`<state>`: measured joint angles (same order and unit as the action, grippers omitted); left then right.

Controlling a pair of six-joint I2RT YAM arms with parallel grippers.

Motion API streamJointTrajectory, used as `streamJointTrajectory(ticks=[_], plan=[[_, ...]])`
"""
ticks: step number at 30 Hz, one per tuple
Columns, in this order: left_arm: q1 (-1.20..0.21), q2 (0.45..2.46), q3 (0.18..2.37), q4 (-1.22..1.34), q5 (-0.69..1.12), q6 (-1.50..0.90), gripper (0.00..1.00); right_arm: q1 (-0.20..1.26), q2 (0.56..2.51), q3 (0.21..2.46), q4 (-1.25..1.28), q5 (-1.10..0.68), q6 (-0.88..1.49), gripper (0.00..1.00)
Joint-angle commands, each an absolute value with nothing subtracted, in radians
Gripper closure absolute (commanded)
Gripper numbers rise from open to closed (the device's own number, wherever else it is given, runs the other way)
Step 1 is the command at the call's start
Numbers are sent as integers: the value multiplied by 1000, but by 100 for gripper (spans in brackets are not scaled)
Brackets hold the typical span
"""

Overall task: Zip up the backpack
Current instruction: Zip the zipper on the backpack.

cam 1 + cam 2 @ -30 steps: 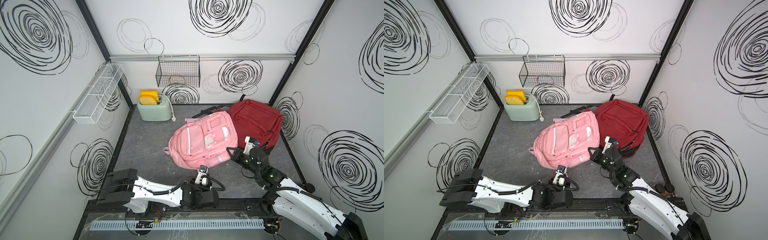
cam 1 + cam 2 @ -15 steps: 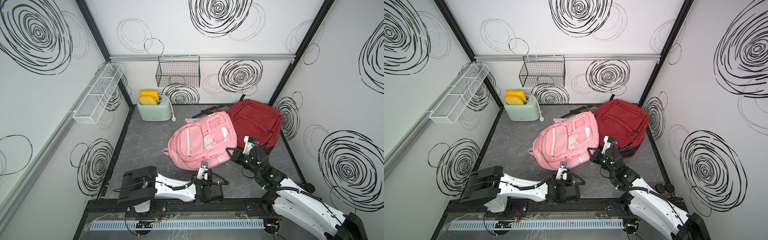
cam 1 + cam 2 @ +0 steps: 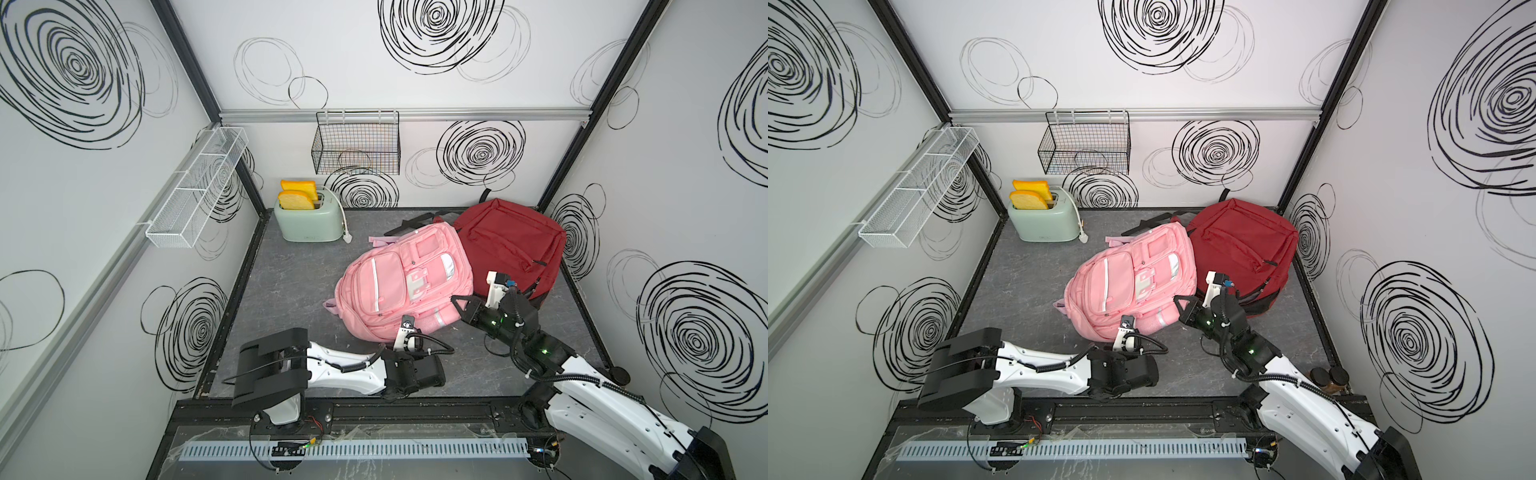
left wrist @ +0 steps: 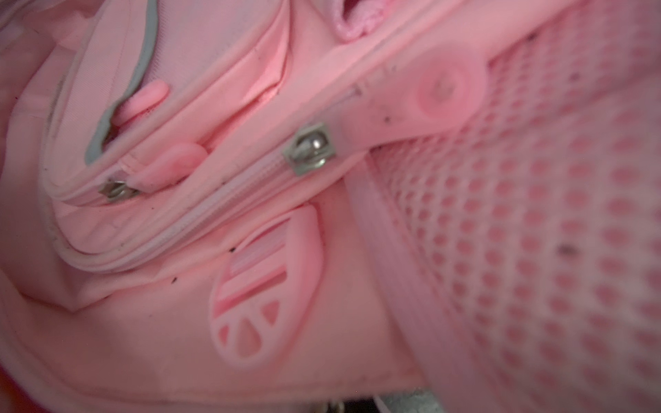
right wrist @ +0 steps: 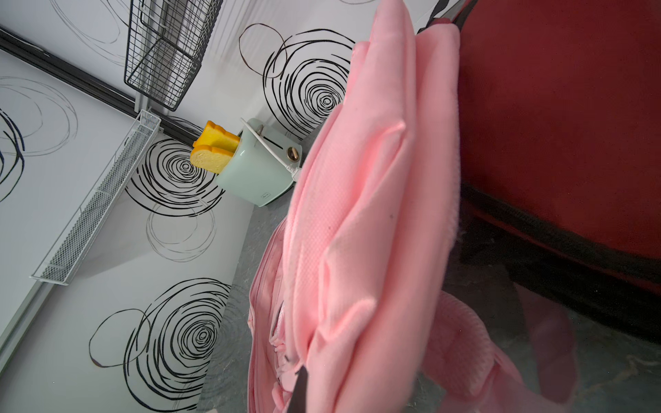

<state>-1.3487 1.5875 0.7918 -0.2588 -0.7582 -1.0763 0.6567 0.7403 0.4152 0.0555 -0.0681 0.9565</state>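
The pink backpack (image 3: 405, 278) lies flat in the middle of the floor in both top views. My left gripper (image 3: 400, 338) is pressed against its near edge, its jaws hidden under the wrist camera. The left wrist view is filled with pink fabric. A metal zipper slider (image 4: 310, 149) with a pink rubber pull (image 4: 429, 96) sits on a closed stretch of zipper, and a second slider (image 4: 116, 190) lies farther along. My right gripper (image 3: 460, 306) is shut on fabric at the backpack's near right corner. Pink cloth (image 5: 361, 250) drapes over one dark fingertip (image 5: 300, 389).
A red backpack (image 3: 507, 245) lies against the pink one at the back right. A mint toaster (image 3: 309, 222) with toast stands at the back left. A black wire basket (image 3: 355, 147) and a white mesh shelf (image 3: 195, 191) hang on the walls. Two small jars (image 3: 1327, 378) stand near the right front corner.
My left arm has swung in and pushed its gripper against the pink backpack's near edge, and the jaws have gone from part open to shut. The right arm has stayed put.
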Motion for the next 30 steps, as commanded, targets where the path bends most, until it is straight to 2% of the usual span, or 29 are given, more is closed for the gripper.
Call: streamJointTrajectory(ticks=[1, 6, 9, 11, 21, 26, 28, 30], plan=[[-1322, 1500, 725, -223, -718, -1054, 100, 656, 709, 492, 102, -50, 924, 100], [-1241, 1317, 562, 25, -433, -918, 100, 648, 723, 495, 87, -43, 916, 100], [-1154, 1221, 466, 128, -234, -880, 100, 636, 734, 497, 83, -54, 910, 100], [-1109, 1171, 435, 131, -162, -861, 100, 628, 736, 494, 85, -67, 908, 100], [-928, 1010, 322, 116, 29, -824, 100, 570, 735, 488, 84, -128, 905, 100], [-904, 1012, 292, 152, 66, -826, 98, 561, 735, 495, 77, -137, 905, 100], [-900, 1019, 282, 174, 78, -827, 92, 558, 736, 497, 78, -140, 904, 100], [-893, 1024, 274, 188, 93, -827, 93, 556, 740, 500, 78, -146, 904, 100]])
